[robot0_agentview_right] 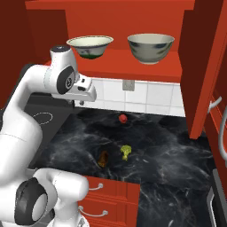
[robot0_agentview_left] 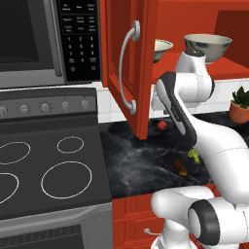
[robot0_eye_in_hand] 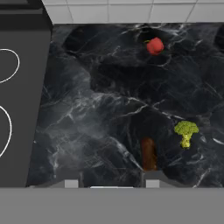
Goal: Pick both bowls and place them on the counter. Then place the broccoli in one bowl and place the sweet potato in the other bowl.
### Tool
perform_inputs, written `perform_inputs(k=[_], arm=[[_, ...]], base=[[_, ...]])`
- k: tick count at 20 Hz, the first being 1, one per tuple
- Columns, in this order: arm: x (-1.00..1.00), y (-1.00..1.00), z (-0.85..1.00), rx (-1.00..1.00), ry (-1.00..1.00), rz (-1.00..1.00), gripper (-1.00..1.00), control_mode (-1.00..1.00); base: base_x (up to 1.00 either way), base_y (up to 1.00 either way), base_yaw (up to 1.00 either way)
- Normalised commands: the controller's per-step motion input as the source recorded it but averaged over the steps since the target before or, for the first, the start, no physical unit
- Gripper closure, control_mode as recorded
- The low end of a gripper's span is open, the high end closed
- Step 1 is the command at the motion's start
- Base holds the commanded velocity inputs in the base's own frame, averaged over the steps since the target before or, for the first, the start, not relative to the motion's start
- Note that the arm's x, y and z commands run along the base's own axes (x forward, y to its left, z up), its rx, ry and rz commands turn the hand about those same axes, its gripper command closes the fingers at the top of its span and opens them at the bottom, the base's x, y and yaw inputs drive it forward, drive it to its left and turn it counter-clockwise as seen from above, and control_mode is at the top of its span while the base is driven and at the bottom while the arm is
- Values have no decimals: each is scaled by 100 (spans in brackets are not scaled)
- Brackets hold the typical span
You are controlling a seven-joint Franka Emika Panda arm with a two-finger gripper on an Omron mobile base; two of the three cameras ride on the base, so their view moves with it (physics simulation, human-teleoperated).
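Two bowls up on the red shelf

The hand (robot0_eye_in_hand: 111, 183) hangs over the shiny black surface (robot0_eye_in_hand: 100, 105), its fingers apart and empty. The deep grey bowl (robot0_agentview_right: 150, 48) and the pale shallow bowl (robot0_agentview_right: 90, 46) sit on the shelf. The small green broccoli (robot0_eye_in_hand: 186, 132) lies just beside the brown sweet potato (robot0_eye_in_hand: 148, 153).

The microwave keypad (robot0_agentview_left: 78, 36) carries small white markings, too blurred to read. No other writing shows.

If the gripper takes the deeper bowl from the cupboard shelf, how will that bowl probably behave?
The deeper bowl looks like glazed ceramic, so it is probably rigid, rather heavy and fragile if dropped. Its glossy, curved wall may slip between the fingers; gripping the thin rim seems safer. It stands on a narrow foot on the shelf, so a sideways push might tip it.
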Motion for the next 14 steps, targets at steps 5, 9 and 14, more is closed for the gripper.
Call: perform_inputs(k=[5,9,14], arm=[[-12,0,0,0,-14,-1,-100,-100],[-20,2,13,6,-28,-18,-100,-100],[-28,0,27,18,-27,-16,-100,-100]], base=[[0,0,0],[0,0,0],[0,0,0]])
